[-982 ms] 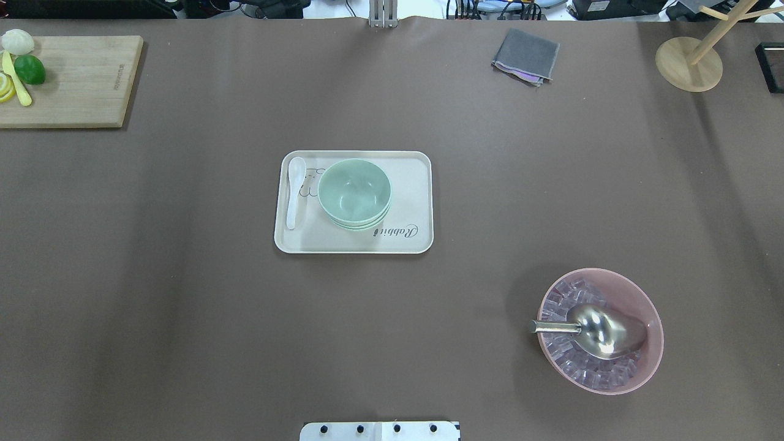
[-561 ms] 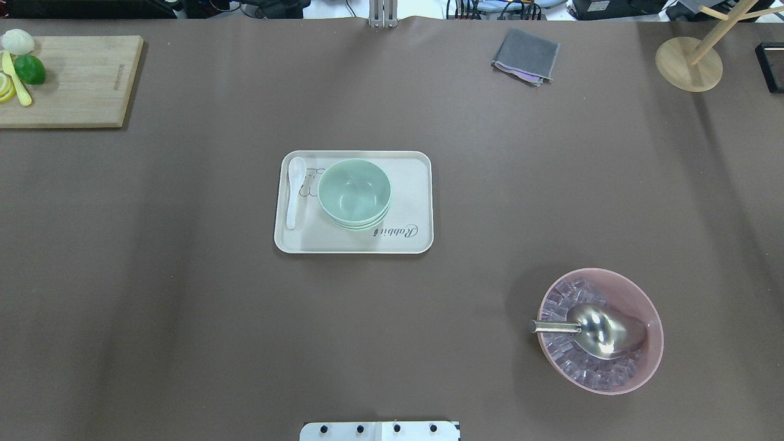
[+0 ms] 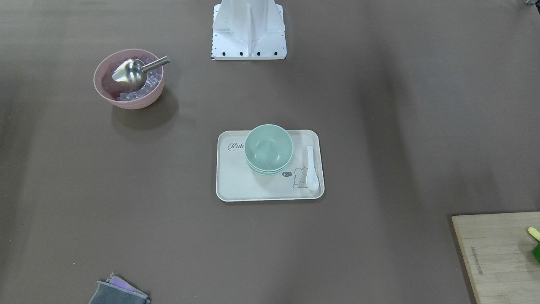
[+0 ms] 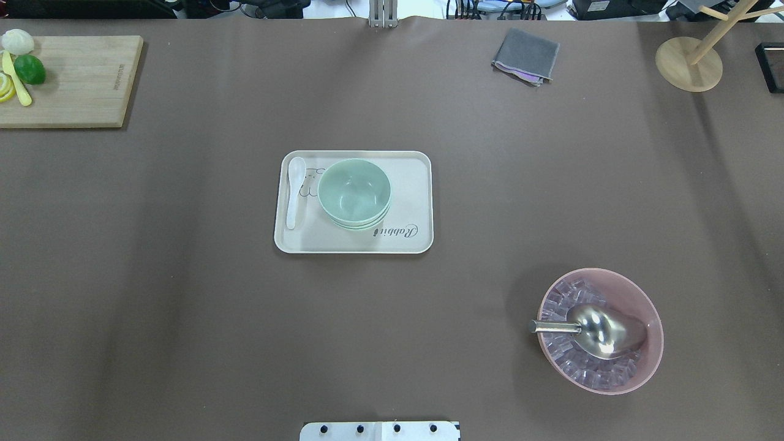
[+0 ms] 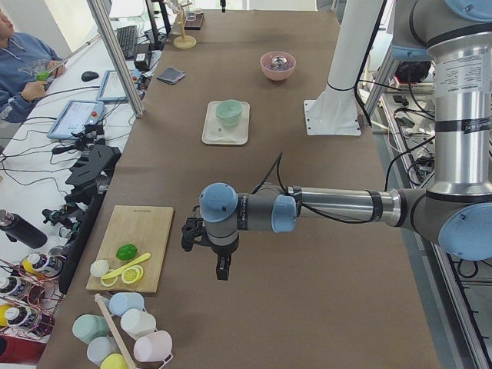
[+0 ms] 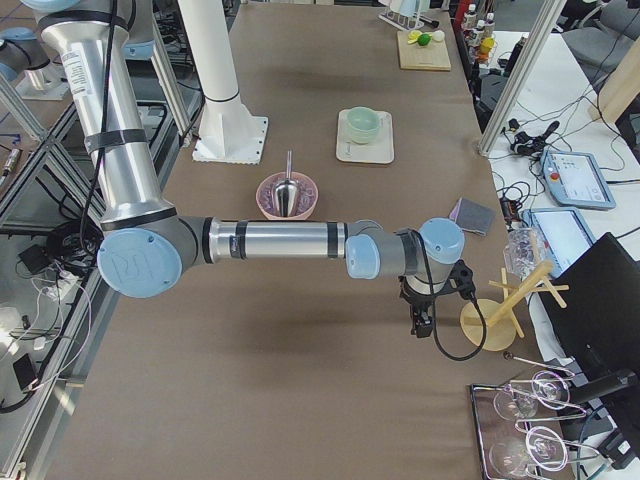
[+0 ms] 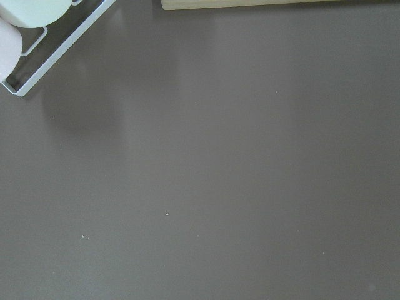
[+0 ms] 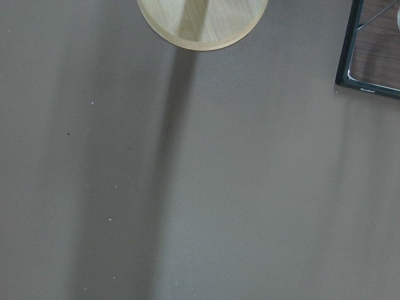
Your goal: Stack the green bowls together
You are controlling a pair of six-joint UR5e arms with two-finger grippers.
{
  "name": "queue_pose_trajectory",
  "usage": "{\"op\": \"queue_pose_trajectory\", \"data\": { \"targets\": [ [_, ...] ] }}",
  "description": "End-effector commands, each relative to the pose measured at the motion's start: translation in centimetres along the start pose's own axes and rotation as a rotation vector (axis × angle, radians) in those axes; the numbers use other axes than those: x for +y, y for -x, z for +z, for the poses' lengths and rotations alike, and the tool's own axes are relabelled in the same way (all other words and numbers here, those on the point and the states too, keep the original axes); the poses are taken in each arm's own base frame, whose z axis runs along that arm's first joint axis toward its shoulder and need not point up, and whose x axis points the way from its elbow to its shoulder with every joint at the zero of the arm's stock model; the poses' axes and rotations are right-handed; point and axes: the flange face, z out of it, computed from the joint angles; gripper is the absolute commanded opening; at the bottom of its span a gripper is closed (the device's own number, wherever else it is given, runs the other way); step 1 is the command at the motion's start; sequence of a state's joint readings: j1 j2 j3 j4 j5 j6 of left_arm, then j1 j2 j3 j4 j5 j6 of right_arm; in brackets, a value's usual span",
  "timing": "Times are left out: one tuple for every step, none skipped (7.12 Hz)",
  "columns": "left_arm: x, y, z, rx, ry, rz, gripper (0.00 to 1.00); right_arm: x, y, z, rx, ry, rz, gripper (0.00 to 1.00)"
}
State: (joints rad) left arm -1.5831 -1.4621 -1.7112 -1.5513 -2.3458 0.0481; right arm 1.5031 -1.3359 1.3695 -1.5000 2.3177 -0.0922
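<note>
The green bowls (image 4: pixel 354 191) sit nested in one stack on the cream tray (image 4: pixel 410 239) at the table's middle; the stack also shows in the front view (image 3: pixel 268 147) and both side views (image 5: pixel 228 112) (image 6: pixel 363 124). My left gripper (image 5: pixel 223 269) hangs over bare table near the cutting board, far from the stack. My right gripper (image 6: pixel 420 325) hangs near the wooden stand, also far from it. Both show only in side views, so I cannot tell whether they are open or shut.
A white spoon (image 4: pixel 295 193) lies on the tray beside the stack. A pink bowl (image 4: pixel 655 324) with ice and a metal scoop (image 4: pixel 603 331) stands at front right. A cutting board (image 4: pixel 79 79), a grey cloth (image 4: pixel 527 56) and a wooden stand (image 4: pixel 689 64) line the far edge.
</note>
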Motion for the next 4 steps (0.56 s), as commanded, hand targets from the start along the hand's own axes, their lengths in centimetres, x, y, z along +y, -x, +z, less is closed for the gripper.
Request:
{"op": "queue_pose_trajectory", "data": {
  "targets": [
    [0.01,-0.03,-0.02,0.001,0.000,-0.020,0.99,0.09,-0.14,0.28,-0.001,0.006,0.006,1.00],
    [-0.09,-0.13,-0.13,0.001,-0.003,-0.067,0.98,0.11,-0.21,0.34,0.001,0.008,0.007,1.00],
    [-0.07,-0.03,-0.02,0.001,-0.001,-0.074,0.98,0.10,-0.07,0.31,-0.010,0.008,0.010,1.00],
    [0.02,0.06,0.08,0.001,0.001,-0.078,0.99,0.04,0.07,0.31,-0.025,0.008,0.012,1.00]
  ]
}}
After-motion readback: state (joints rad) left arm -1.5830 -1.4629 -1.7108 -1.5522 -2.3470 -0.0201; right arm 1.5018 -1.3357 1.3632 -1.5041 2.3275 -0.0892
